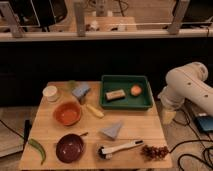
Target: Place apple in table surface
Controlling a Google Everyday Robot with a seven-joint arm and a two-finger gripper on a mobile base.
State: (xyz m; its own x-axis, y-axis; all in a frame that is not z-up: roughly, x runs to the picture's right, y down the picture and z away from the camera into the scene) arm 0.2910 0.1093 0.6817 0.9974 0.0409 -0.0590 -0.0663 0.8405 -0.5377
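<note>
**Apple rests in green tray; robot arm stands off the table's right side**

A light wooden table surface [137, 120] fills the lower middle of the view, and its front edge is cut off by the bottom of the frame. At the table's far right sits a dark green tray [125, 105]. The apple [135, 90], small, round and orange-red, lies inside the tray near its right back corner. A tan block [115, 95] lies in the same tray, just to the apple's left, not touching it.

The white robot arm [190, 87] curves in from the right edge, where part of it is cut off. The gripper [168, 116] seems to be the pale end hanging below the arm, just beside the table's right edge and well apart from the apple. It is too blurred to tell whether it is open or closed, and nothing can be seen in its hold.

Left of the tray are a white cup [50, 93], a blue-grey item [80, 91], an orange bowl [67, 113] and a yellow elongated item [94, 110]. Nearer the front lie a green pod [37, 150], a dark bowl [69, 148], a grey wedge [112, 131], a white-handled brush [119, 148] and a dark reddish cluster [155, 151], whose details cannot be made out.
</note>
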